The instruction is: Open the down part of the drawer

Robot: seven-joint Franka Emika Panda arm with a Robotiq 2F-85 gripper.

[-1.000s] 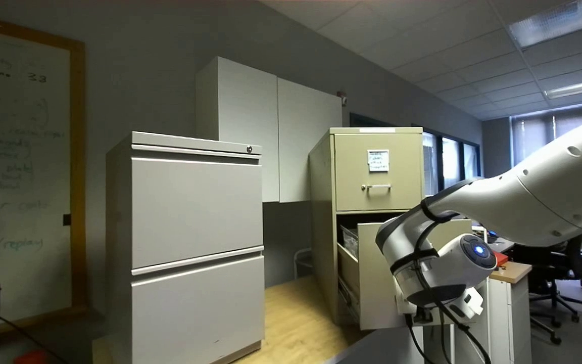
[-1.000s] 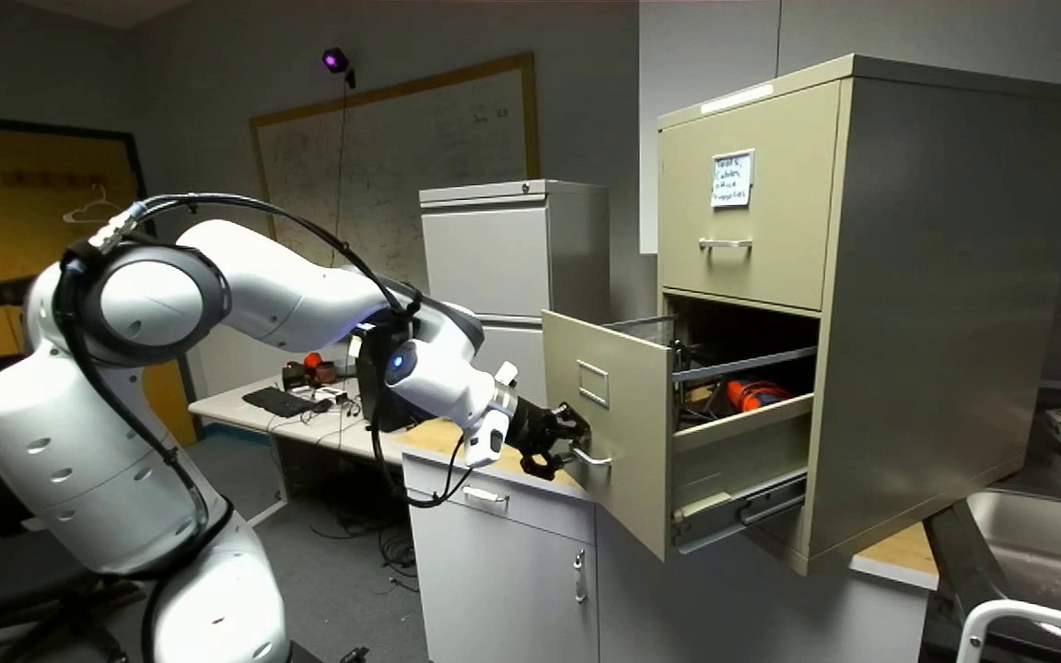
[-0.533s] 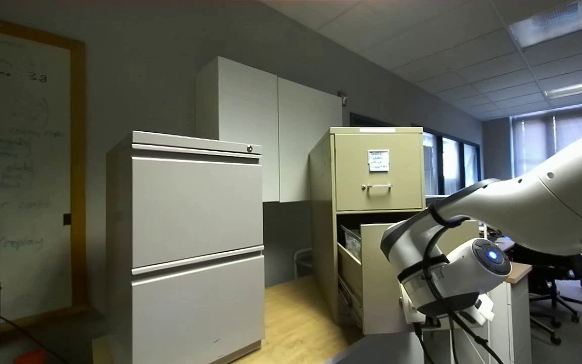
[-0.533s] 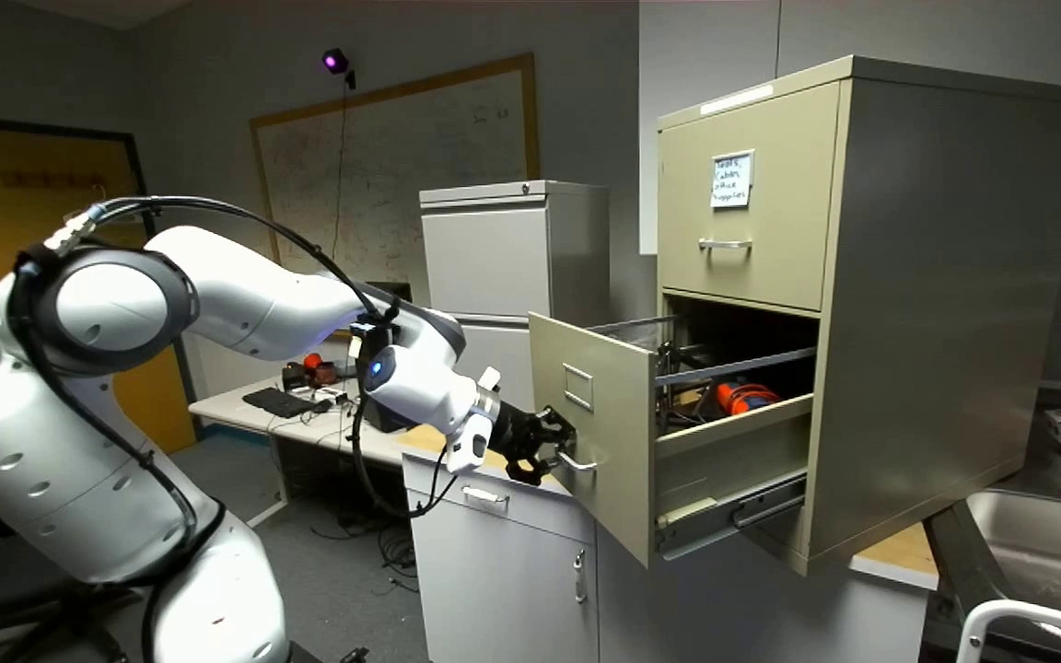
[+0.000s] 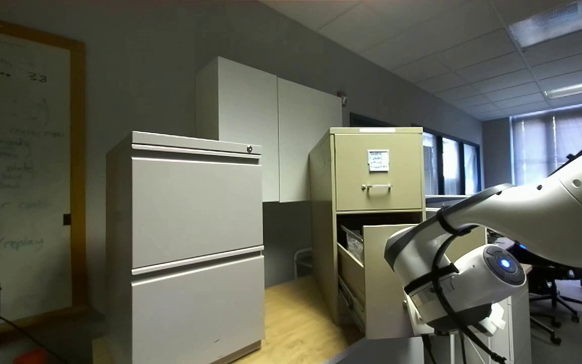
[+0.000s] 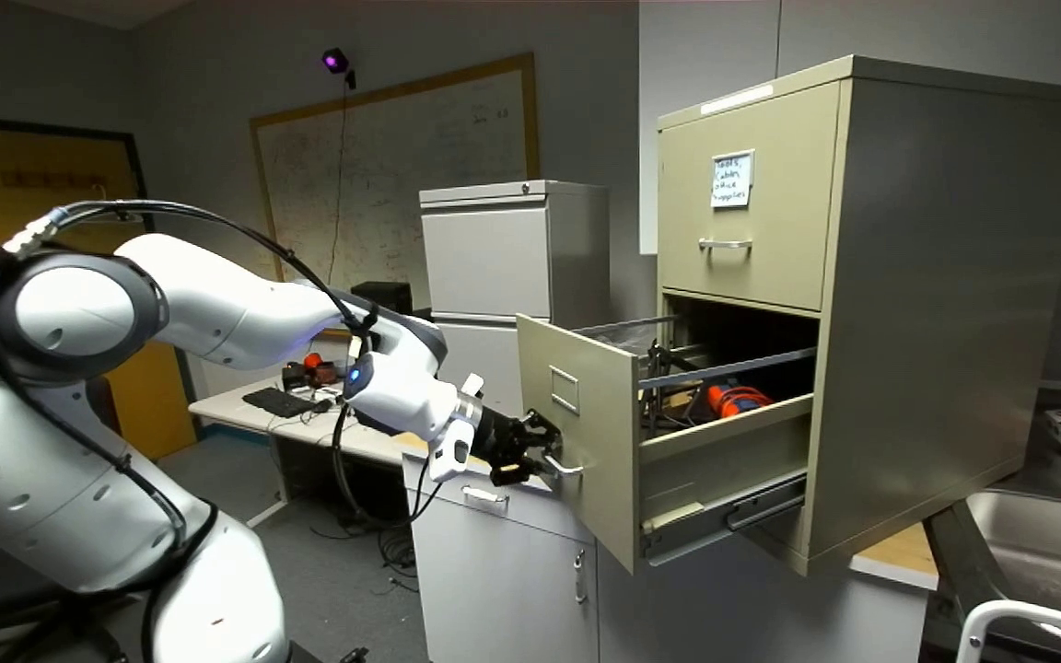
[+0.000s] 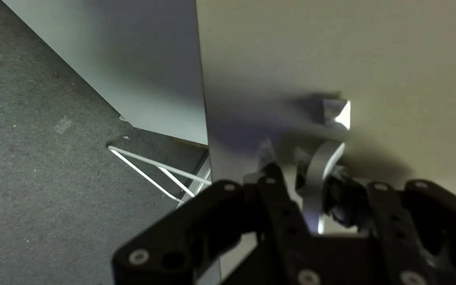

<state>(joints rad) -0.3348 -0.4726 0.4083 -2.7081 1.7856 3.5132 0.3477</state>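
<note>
The drawer is the tan filing cabinet, seen in both exterior views. Its labelled upper drawer is closed. The lower drawer stands pulled out, its front well ahead of the cabinet; it also shows in an exterior view. Tools, including an orange one, lie inside. My gripper is at the lower drawer's silver handle. In the wrist view the fingers flank the handle, one above and one below, and are opening around it. The arm hides the fingers in an exterior view.
A light-grey two-drawer cabinet stands beside the tan one on a wooden counter. White base cabinets are below the drawer. A sink is at the right. A desk stands behind the arm.
The lower drawer has slid further out of the cabinet, its front moving with my gripper toward the robot. The arm has drawn back. More of the drawer's contents and side shows.
</note>
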